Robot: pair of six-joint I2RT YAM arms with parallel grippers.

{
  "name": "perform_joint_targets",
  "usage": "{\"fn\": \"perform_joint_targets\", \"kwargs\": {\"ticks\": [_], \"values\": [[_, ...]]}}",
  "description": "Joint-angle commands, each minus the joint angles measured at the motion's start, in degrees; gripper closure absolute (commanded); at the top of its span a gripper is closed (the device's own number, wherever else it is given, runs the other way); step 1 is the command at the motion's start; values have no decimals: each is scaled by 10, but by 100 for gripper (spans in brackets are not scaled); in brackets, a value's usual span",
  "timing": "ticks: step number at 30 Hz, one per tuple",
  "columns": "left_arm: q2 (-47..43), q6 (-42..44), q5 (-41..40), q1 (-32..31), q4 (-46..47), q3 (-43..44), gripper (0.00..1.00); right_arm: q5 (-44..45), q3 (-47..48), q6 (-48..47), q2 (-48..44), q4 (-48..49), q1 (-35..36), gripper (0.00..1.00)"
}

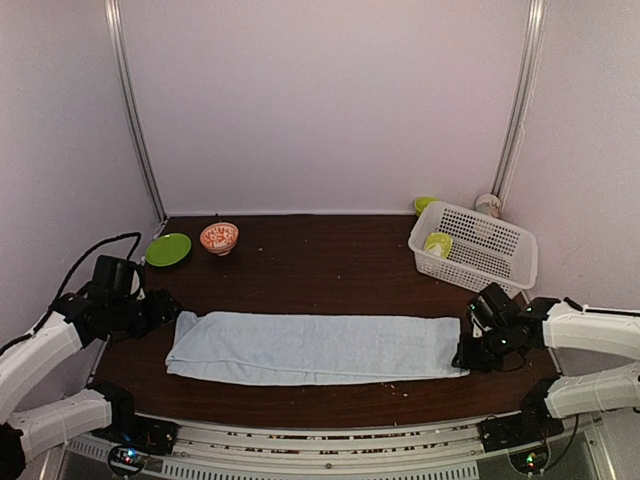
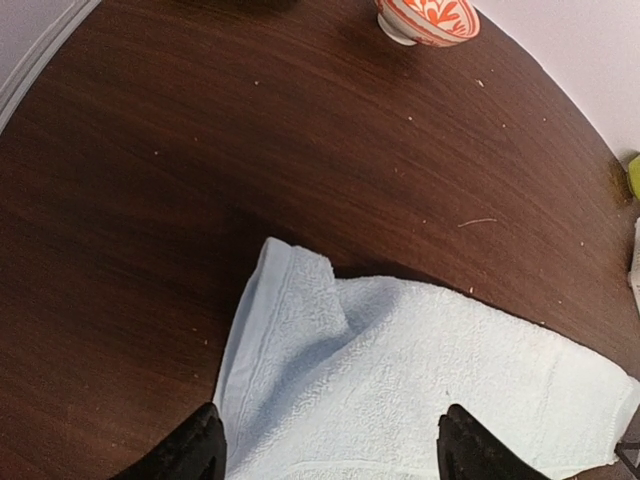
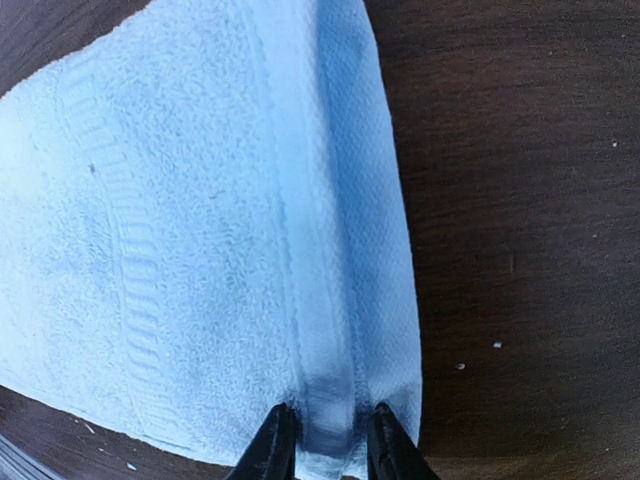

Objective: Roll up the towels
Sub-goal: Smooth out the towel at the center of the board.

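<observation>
Dark brown wood forms the table (image 1: 300, 255), closed in by pale walls on three sides and dotted with small crumbs. Across its near half the pale blue towel (image 1: 315, 348) lies flat and unrolled, its long side running left to right between the two arms. At its left end a corner is turned back over itself, so that end looks slightly rumpled. The left gripper (image 1: 163, 306) hangs at that end with its fingers (image 2: 200, 445) spread wide and nothing between them; in the left wrist view both tips sit over the towel's end. The right gripper (image 1: 468, 354) is at the towel's right end, low on the table. In the right wrist view its fingers (image 3: 275, 445) stand close together and are closing on a narrow raised fold of the towel's hemmed edge between them. Farther back on the left are a green plate (image 1: 168, 249) and, just beside it, a small bowl (image 1: 219, 237) with an orange pattern. At the back right a white perforated basket (image 1: 500, 240) sits at an angle, with a small green and pale item (image 1: 438, 243) inside, too small to identify.
</observation>
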Motion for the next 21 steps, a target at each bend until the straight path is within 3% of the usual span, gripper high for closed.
{"fn": "perform_joint_targets", "kwargs": {"ticks": [1,7,14,21], "values": [[-9,0,7,3,29,-7,26,-19,-4,14,16,4,11,79],[-5,-1,13,3,43,-14,27,20,14,22,-4,-33,14,100],[6,7,14,4,49,-7,27,117,111,-18,-27,-152,10,100],[14,8,17,3,54,-10,27,132,108,2,-17,-180,5,100]]}}
